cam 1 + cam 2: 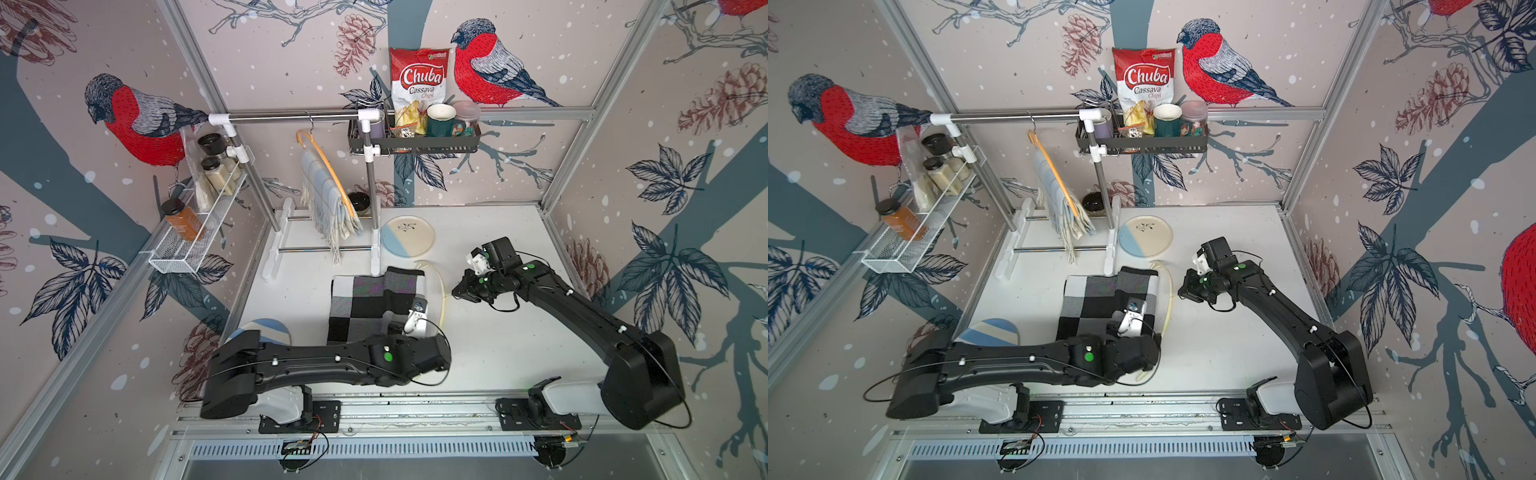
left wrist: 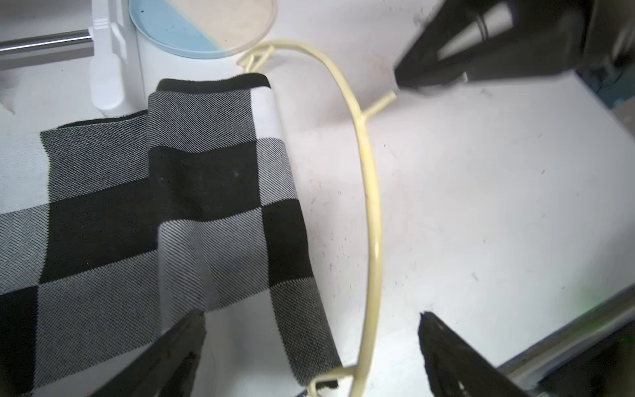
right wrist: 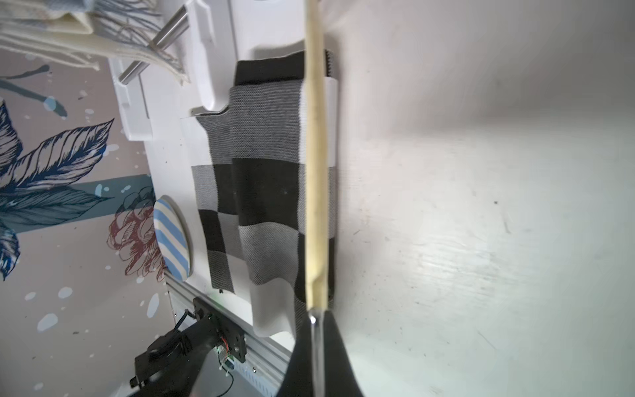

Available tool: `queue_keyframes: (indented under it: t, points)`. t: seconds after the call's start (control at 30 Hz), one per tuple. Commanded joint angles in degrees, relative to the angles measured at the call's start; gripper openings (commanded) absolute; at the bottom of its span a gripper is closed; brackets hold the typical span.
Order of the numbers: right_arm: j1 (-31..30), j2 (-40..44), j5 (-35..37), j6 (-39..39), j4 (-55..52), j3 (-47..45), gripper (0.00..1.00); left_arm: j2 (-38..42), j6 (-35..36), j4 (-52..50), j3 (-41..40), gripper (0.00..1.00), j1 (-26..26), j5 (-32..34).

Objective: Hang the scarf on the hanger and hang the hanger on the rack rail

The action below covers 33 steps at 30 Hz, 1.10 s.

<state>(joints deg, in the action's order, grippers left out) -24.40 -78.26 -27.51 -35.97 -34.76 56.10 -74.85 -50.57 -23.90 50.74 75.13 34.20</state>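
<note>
I'm driving a lab robot cell dressed up as a home — bare aluminium framing (image 1: 540, 113) holds printed bullfinch wallpaper panels (image 1: 486, 66), and my left arm (image 1: 311, 361) and right arm (image 1: 582, 307) are bolted to a metal rail (image 1: 415, 409) along a white tabletop (image 1: 498, 332). The homely part is props: clothes rail (image 1: 291, 118), spice rack (image 1: 174, 266), chips bag (image 1: 419, 79), mug (image 1: 440, 120).

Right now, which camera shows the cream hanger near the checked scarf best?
The left wrist view: nearly the whole curve of the hanger shows. Both top views show it only as a thin sliver, partly behind the left arm. The right wrist view sees it edge-on.
</note>
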Motion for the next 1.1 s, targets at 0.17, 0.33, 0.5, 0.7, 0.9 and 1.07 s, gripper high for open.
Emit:
queue_keyframes:
  t: [0.17, 0.33, 0.5, 0.7, 0.9, 1.07]
  points:
    - [1.66, 0.34, -0.99, 1.17, 0.05, -3.37, 0.00, 4.55, 7.06, 7.13, -8.90, 0.95, -21.35, -19.47]
    - [2.06, 0.33, -1.23, 1.56, 0.15, -4.17, 0.00, -2.62, 9.99, 14.23, -9.60, 0.89, -28.34, -29.12]
    - [2.05, 0.21, -1.52, 1.78, 0.39, -4.67, 0.00, -12.34, 11.37, 16.56, -6.54, 0.78, -30.50, -33.66]
    - [2.02, 0.82, -1.37, 2.17, -0.04, -5.31, 0.00, -17.96, 11.69, 18.02, -5.64, 0.51, -31.54, -34.20]
    - [2.26, 2.15, -3.07, 1.45, 0.10, -6.16, 0.00, -15.01, 14.16, 13.74, -4.56, 0.00, -32.01, -31.87]
    - [2.51, 5.75, -7.59, -1.68, 1.61, -7.25, 0.00, -4.82, 16.78, 7.47, -2.87, 0.00, -32.58, -31.85]
